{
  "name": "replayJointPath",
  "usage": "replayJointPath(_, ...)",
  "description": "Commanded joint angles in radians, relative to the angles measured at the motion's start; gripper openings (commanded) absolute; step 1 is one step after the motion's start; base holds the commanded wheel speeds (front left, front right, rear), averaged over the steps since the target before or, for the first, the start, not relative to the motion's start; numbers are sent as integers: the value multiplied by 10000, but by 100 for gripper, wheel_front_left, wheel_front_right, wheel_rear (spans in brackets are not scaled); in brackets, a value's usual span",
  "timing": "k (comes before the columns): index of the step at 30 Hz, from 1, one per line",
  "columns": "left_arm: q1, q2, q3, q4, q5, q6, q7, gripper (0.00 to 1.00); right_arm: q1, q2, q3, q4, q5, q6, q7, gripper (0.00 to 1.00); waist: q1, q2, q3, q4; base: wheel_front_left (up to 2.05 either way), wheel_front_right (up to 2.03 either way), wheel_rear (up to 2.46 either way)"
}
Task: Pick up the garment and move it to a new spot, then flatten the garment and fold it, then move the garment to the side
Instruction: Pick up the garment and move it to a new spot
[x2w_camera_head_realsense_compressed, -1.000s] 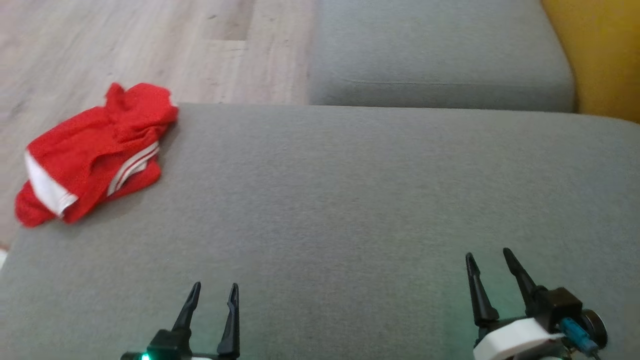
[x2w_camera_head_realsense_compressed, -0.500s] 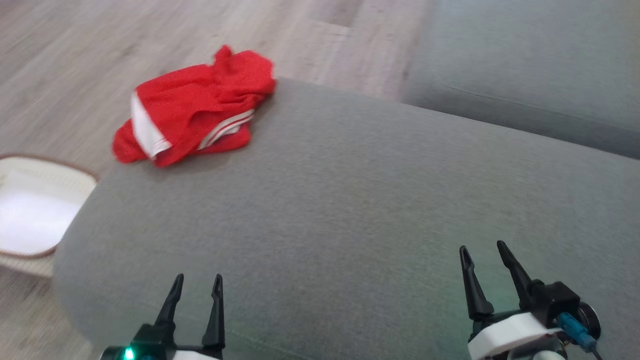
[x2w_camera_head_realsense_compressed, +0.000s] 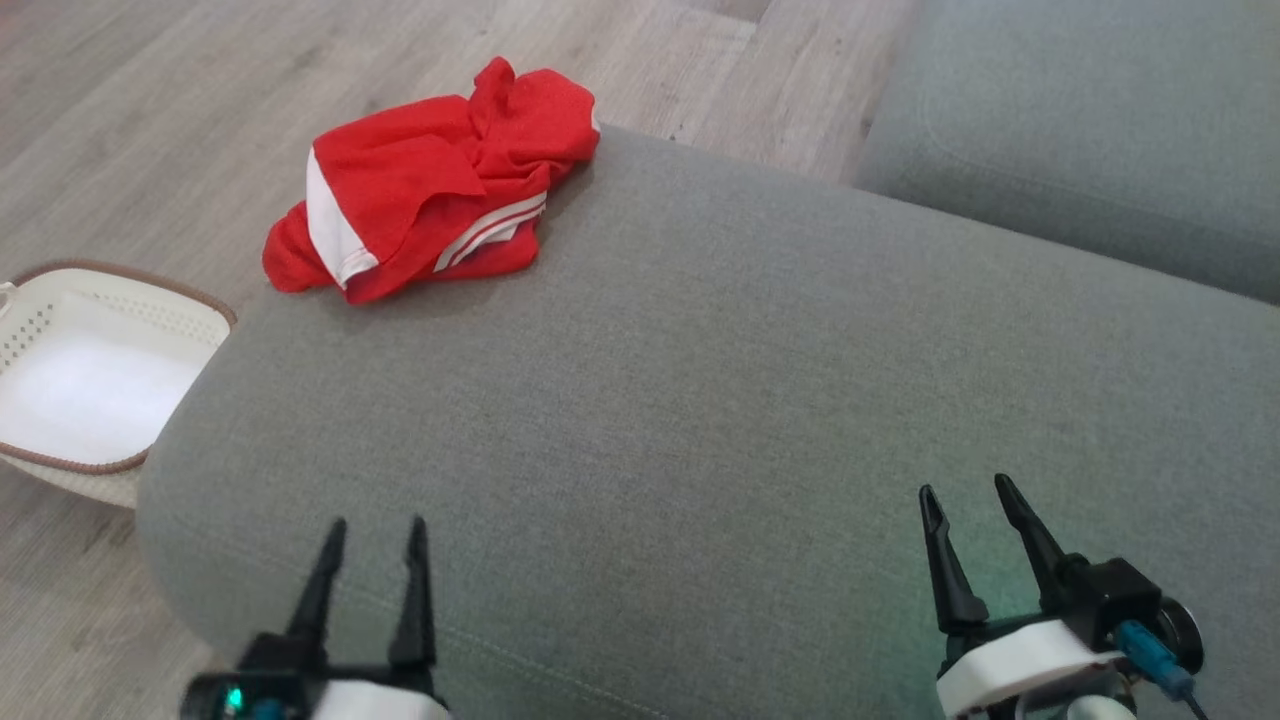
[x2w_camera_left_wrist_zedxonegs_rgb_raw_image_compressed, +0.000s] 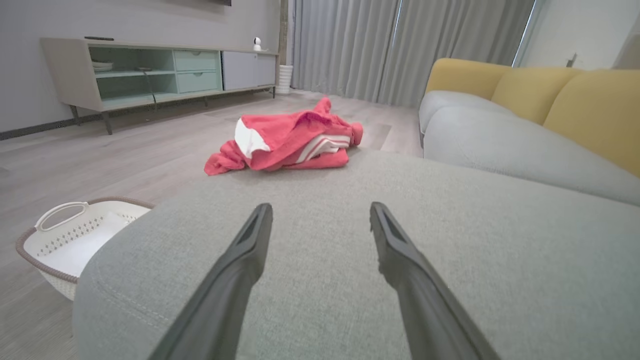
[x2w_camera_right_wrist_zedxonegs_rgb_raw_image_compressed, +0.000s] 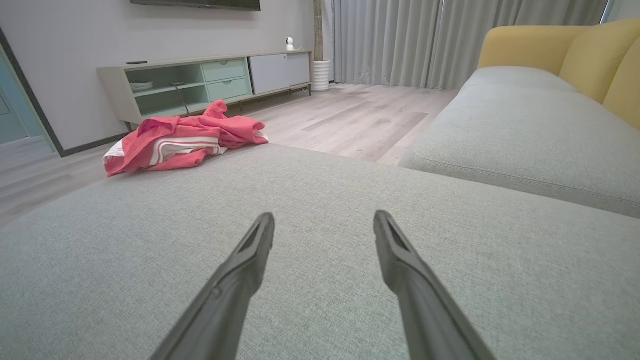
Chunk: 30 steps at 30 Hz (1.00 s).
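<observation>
Garment: A crumpled red garment (x2w_camera_head_realsense_compressed: 430, 215) with white stripes and a white band lies bunched at the far left edge of a grey sofa cushion (x2w_camera_head_realsense_compressed: 720, 400).
Left gripper: The left gripper (x2w_camera_head_realsense_compressed: 376, 522) hangs just above the cushion's near left corner, its two dark fingers spread apart with nothing between them, well apart from the garment.
Right gripper: The right gripper (x2w_camera_head_realsense_compressed: 963, 485) sits over the near right side of the cushion, fingers likewise spread and holding nothing.
Basket: A white perforated laundry basket (x2w_camera_head_realsense_compressed: 120, 465) with a brown rim stands on the pale wood floor (x2w_camera_head_realsense_compressed: 150, 120), just beside the cushion's left side.
Room: Yellow back cushions (x2w_camera_left_wrist_zedxonegs_rgb_raw_image_compressed: 590, 105), grey curtains (x2w_camera_left_wrist_zedxonegs_rgb_raw_image_compressed: 400, 45) and a low media cabinet (x2w_camera_left_wrist_zedxonegs_rgb_raw_image_compressed: 150, 70) line the background.
</observation>
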Motion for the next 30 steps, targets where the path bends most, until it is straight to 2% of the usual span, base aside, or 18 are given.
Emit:
replayJointPath(1,-601,35,548,-685,-195,9,-124,100,-602,-93,142,-390,-122,75,-136,100,-1,0,152,-62,0,0,0)
replayJointPath(3,-703,91,669,-917,-228,-3,-124,100,-608,-93,110,-411,-168,75,-136,100,-1,0,232,-93,0,0,0)
replayJointPath(6,-1327,572,1104,-1567,-211,-29,-124,100,-692,-93,5,-485,-397,75,-136,100,-1,0,601,-228,0,0,0)
replayJointPath(10,-2996,1705,1673,-2076,-100,-217,337,100,-1071,-93,-53,-634,-852,75,-110,100,-1,0,1310,-602,0,0,0)
replayJointPath(14,-4923,2786,1856,-1875,61,-531,1296,100,-1541,-93,-51,-900,-1273,75,83,100,-1,0,2068,-1082,0,0,0)
replayJointPath(18,-6710,3327,1782,-721,-157,-817,2242,100,-1921,-93,-33,-1289,-1689,75,364,100,-1,0,2853,-1493,0,0,0)
replayJointPath(23,-8011,3545,1280,1201,-336,-1042,3108,100,-2174,-93,-1,-1732,-2060,75,659,100,-1,0,3658,-1850,0,0,0)
replayJointPath(30,-8508,3558,582,3469,-403,-1158,3136,100,-2298,-93,-131,-2241,-2410,75,908,100,-1,0,4513,-2097,0,0,0)
